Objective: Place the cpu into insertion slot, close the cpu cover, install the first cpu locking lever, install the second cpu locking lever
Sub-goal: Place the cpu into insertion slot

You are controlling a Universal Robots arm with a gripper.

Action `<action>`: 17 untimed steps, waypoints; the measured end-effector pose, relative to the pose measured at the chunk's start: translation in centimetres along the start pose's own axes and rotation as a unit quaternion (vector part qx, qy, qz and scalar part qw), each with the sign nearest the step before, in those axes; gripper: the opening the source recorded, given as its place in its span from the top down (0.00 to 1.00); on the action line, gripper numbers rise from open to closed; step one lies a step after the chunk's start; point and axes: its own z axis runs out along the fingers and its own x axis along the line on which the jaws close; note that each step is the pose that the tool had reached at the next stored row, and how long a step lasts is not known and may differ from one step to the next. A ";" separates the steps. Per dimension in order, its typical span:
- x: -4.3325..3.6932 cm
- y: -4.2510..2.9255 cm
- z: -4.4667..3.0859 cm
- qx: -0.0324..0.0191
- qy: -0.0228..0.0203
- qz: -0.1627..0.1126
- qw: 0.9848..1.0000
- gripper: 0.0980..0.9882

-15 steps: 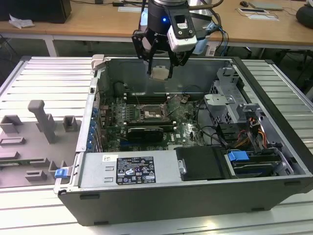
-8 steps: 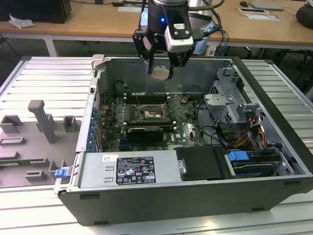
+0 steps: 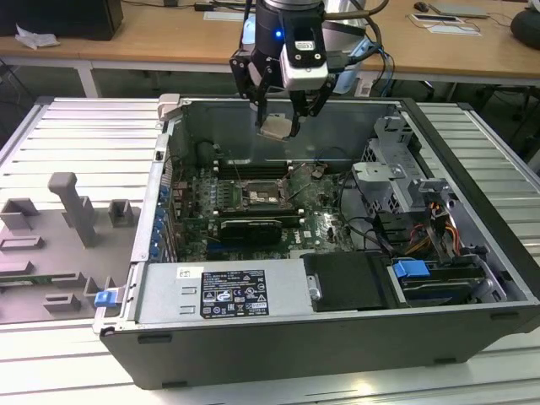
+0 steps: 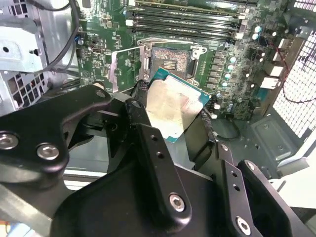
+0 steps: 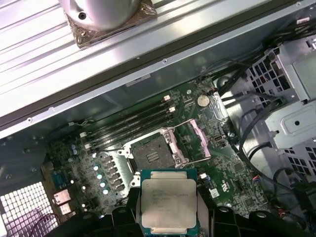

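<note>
Hanging at 12 o'clock in the exterior view: one black gripper, clenched on the cpu. The chip is held in the air above the open computer case, touching nothing but the fingers.

Cpu, second wrist view: pale metal top with a green rim, tilted, pinched at two opposite edges by the gripper.

Cpu, first wrist view: square-on to the camera, held between the fingers of the gripper.

Insertion slot: at 6 o'clock of the gripper in the exterior view, on the green motherboard, well apart from the chip. In the second wrist view the insertion slot shows a bare dark centre, and the insertion slot in the first wrist view shows the same.

Cpu cover: swung open, lying just beside the slot, first wrist view. In the second wrist view the cpu cover shows the board through its window.

Memory slots: long, black, at 12 o'clock of the slot, exterior view.

Power supply: at 6 o'clock of the slot, against the near case wall.

Drive cage: grey metal, at 3 o'clock of the slot.

Table: ribbed metal, carrying the case.

Fixture blocks: grey, at 9 o'clock of the case.
</note>
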 end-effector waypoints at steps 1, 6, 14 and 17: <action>0.00 0.00 0.00 0.000 0.000 0.004 1.000 0.50; 0.00 0.00 0.03 -0.001 -0.003 0.031 1.000 0.50; 0.01 0.02 0.09 -0.002 -0.007 0.080 0.997 0.50; 0.01 0.02 0.11 -0.002 -0.008 0.094 0.995 0.50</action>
